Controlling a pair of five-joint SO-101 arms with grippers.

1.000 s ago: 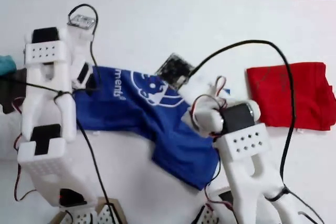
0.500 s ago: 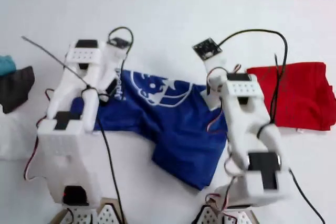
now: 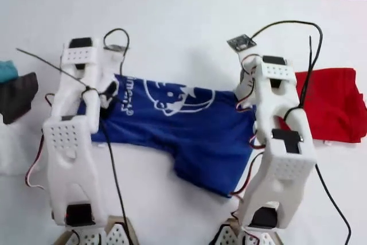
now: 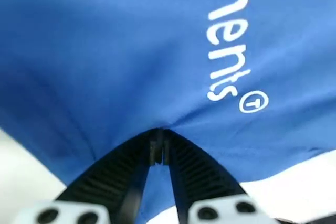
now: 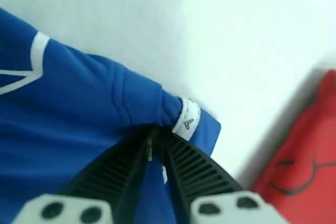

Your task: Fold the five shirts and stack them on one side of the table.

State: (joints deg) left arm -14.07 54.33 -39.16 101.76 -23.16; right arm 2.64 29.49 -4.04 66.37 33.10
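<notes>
Blue shirt [image 3: 189, 130] is lying spread mid-way across the table [image 3: 183, 21], near the folded red shirt [image 3: 330, 107] — soft, light cloth, likely slumping unless taken at its hems. Left gripper [image 4: 160, 148] is pinching a tuck at the printed end, jaws closed; right gripper [image 5: 156, 142] is clamping the labelled hem.

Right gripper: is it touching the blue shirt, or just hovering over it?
Touching. The right wrist view shows the right gripper shut on a bunched edge of the blue shirt, with fabric pinched between its jaws beside a small white tag.
</notes>
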